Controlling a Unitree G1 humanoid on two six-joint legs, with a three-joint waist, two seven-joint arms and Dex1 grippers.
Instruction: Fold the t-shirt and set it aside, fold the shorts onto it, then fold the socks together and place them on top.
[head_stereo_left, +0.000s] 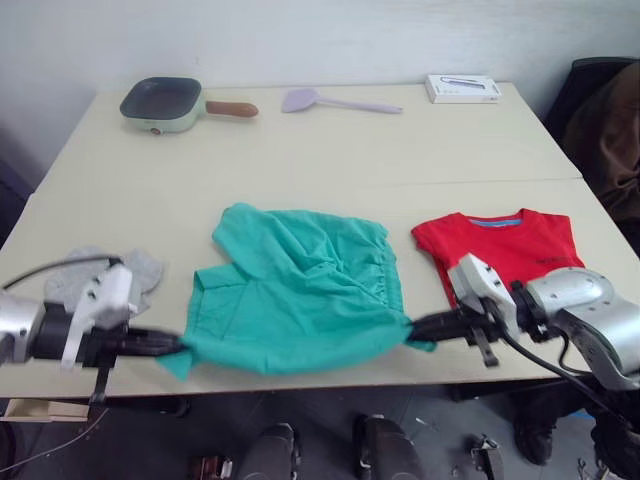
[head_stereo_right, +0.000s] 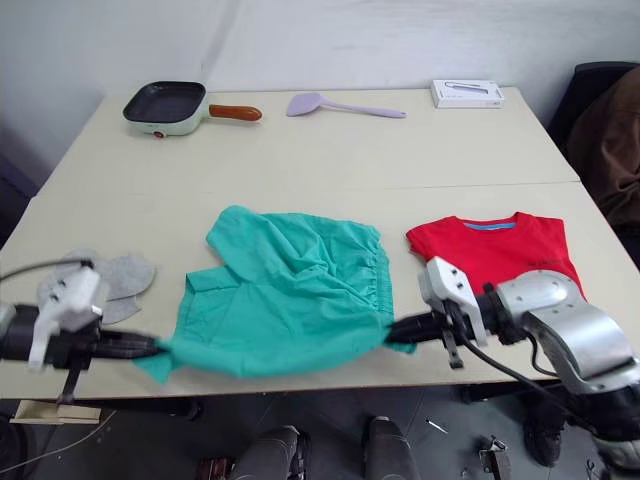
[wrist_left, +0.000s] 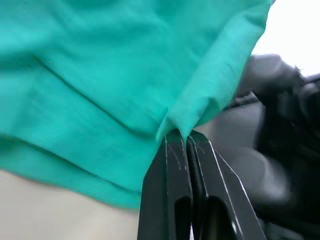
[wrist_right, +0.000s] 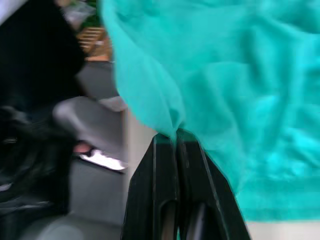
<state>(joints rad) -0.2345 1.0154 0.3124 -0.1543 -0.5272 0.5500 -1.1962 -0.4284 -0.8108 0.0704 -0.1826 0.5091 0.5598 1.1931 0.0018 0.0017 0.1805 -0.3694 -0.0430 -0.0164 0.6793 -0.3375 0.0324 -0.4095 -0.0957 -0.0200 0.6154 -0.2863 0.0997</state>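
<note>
The socks (head_stereo_left: 108, 276) are seen lying flat on the table (head_stereo_left: 330, 150), just behind the left gripper (head_stereo_left: 172, 345). The left gripper's 2 fingers (wrist_left: 172, 180) are pressed together on the near left corner of the shorts (head_stereo_left: 300, 290), with the teal cloth pinched at their tips. The shorts are spread from those tips across to the right gripper (head_stereo_left: 418, 326), rumpled, with the far portion lying on the table and the near edge at the table's front edge. The right gripper's 2 fingers (wrist_right: 167, 175) are likewise closed on the near right corner of the shorts. The t-shirt (head_stereo_left: 500, 245) is laid on the table just behind the right gripper, beside the shorts, its blue neck label turned toward the far side. At the far edge, well beyond both grippers, a green square pan (head_stereo_left: 165, 103) with nothing seen in it, a lilac spatula (head_stereo_left: 335, 101) and a white box (head_stereo_left: 462, 88) are set apart.
</note>
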